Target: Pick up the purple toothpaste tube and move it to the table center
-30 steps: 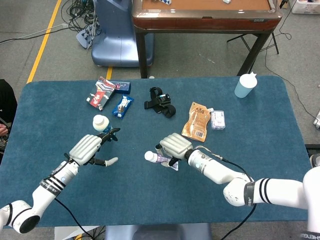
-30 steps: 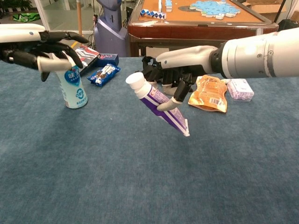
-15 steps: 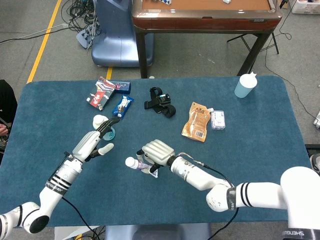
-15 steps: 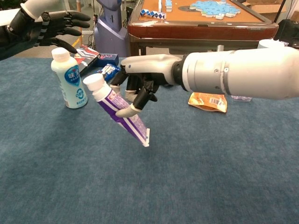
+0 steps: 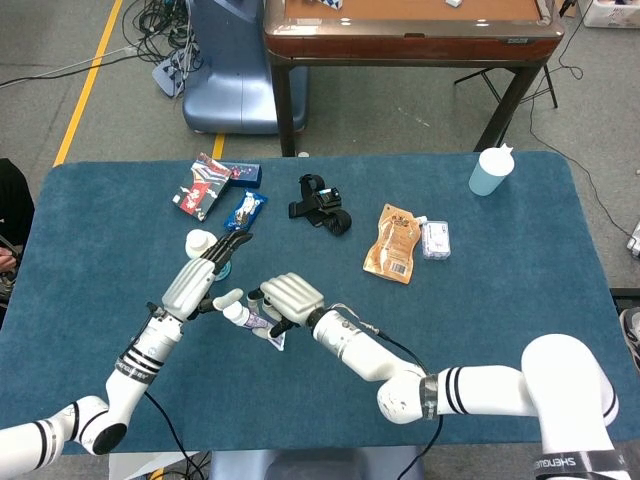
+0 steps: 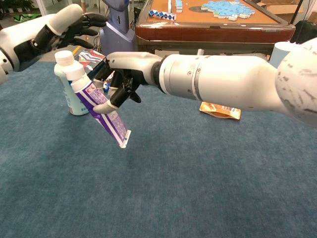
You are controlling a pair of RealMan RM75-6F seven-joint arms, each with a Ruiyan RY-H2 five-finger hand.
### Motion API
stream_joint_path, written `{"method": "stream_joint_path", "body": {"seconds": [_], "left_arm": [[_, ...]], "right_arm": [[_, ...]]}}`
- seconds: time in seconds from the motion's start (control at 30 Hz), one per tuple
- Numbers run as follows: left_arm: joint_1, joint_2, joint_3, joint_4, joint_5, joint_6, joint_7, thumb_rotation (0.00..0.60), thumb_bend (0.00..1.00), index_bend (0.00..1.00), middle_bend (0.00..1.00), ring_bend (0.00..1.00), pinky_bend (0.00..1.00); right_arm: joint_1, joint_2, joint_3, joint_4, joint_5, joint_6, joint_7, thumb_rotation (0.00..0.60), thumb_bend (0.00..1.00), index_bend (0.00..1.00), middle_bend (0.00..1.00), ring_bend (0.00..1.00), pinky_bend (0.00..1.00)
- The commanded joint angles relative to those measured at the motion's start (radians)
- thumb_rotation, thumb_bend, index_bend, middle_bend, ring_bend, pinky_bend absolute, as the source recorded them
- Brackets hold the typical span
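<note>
Right hand: the right hand (image 6: 124,74) sits left of centre in the chest view, fingers curled down around the purple toothpaste tube (image 6: 99,110), gripping it about mid-length; in the head view the same hand (image 5: 288,296) shows just left of the middle of the frame.
Toothpaste tube: held clear of the blue table (image 6: 208,183), tilted, with its white cap toward the upper left and its flat crimped end toward the lower right, low over the cloth; in the head view the tube (image 5: 250,318) pokes out from under the hand, left of the table's middle.
Left hand: the left hand (image 6: 74,22) is in the upper left of the chest view, fingers spread and holding nothing; in the head view it (image 5: 205,275) lies just left of the tube's cap, fingertips near it, contact not clear.
Bottle: a white bottle (image 6: 69,84) with a pale blue label stands upright just behind the tube's cap, below the left hand.
Snack packs: a red-and-black box (image 5: 203,186) and a blue wrapper (image 5: 245,211) lie in the upper left of the table.
Strap: a black strap (image 5: 320,203) lies at upper centre.
Pouch: an orange pouch (image 5: 392,243) lies right of centre, with a small white packet (image 5: 435,239) beside it.
Cup: a pale blue cup (image 5: 489,171) stands at the upper right corner of the table.
</note>
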Motion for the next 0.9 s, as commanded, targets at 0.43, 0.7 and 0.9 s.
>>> {"method": "stream_joint_path", "body": {"seconds": [0.43,0.7,0.9], "left_arm": [[-0.008,-0.082,0.039,0.118,0.095,0.062,-0.004,0.0,0.0,0.0,0.0,0.0,0.08],[-0.006,-0.096,0.046,0.142,0.1,0.071,-0.006,0.0,0.0,0.0,0.0,0.0,0.08],[-0.004,-0.102,0.055,0.156,0.1,0.067,-0.008,0.0,0.0,0.0,0.0,0.0,0.08]], "right_arm": [[-0.025,-0.122,0.012,0.094,-0.064,0.071,0.009,0.6,1.0,0.98,0.9,0.85,0.72],[-0.044,-0.163,0.028,0.127,-0.084,0.084,0.03,0.6,1.0,0.98,0.9,0.85,0.72],[-0.048,-0.179,0.037,0.149,-0.089,0.069,0.035,0.6,1.0,0.98,0.9,0.85,0.72]]}}
